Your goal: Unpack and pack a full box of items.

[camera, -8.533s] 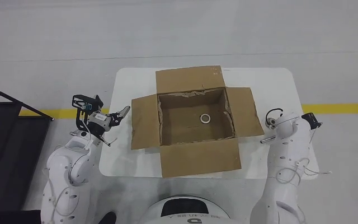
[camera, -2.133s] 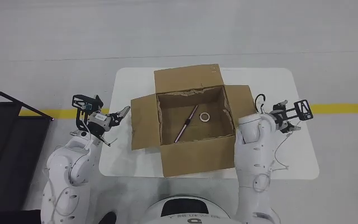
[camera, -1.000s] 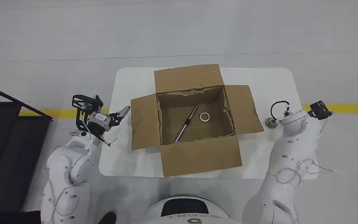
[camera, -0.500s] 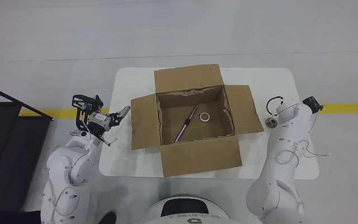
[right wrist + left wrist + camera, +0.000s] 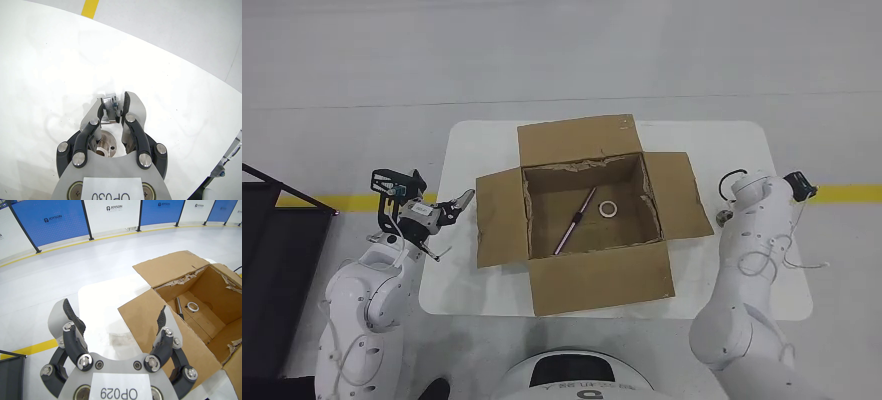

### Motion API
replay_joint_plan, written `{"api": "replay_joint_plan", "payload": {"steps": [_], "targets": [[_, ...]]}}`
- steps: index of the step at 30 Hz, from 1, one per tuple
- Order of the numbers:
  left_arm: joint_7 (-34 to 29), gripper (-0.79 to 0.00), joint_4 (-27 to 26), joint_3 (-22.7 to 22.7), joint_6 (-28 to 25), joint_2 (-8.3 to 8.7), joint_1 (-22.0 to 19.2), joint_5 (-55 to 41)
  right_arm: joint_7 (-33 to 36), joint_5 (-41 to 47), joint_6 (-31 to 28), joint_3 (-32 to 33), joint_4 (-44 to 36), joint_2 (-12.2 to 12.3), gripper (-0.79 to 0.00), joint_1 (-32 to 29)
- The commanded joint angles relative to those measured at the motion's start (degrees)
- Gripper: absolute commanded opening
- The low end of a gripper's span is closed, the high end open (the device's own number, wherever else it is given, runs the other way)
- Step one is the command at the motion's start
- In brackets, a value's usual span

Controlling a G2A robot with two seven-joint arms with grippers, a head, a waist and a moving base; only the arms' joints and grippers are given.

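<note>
Cardboard box (image 5: 582, 143), ragged-edged; right end effector (image 5: 114, 100) closing on drilled metal block (image 5: 110, 106), left end effector (image 5: 115, 306) wide, empty.

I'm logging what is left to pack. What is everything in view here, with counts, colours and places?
cardboard box: 1, brown, mid-table, four flaps open
metal rod: 1, silver, slantwise on the box floor
metal ring: 1, silver, on the box floor beside the rod, apart from it
metal block: 1, silver with holes, on the table right of the box
round flange: 1, silver, on the table next to the block
table: 1, white
floor line: 1, yellow, either side of the table
fence panels: several, blue, far side of the room
left gripper: 1, open, empty, over the table's left edge
right gripper: 1, at the block, above the flange
</note>
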Motion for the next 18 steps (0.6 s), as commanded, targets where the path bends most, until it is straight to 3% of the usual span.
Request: {"api": "replay_joint_plan", "payload": {"steps": [1,7,13,18], "targets": [[0.0,0.0,0.0,0.0,0.0,0.0,0.0,0.0,-0.4,0.9,1.0,-0.2,-1.7,-0.1,-0.785,-0.4],[0.0,0.0,0.0,0.0,0.0,0.0,0.0,0.0,-0.1,7.9,-0.2,-2.6,-16.6,-1.6,-0.785,-7.5],[0.0,0.0,0.0,0.0,0.0,0.0,0.0,0.0,2.1,27.1,-9.0,-7.2,-40.3,-4.1,-0.785,-22.7],[0.0,0.0,0.0,0.0,0.0,0.0,0.0,0.0,8.6,36.9,-10.4,-10.1,-50.3,-5.0,-0.785,-30.3]]}}
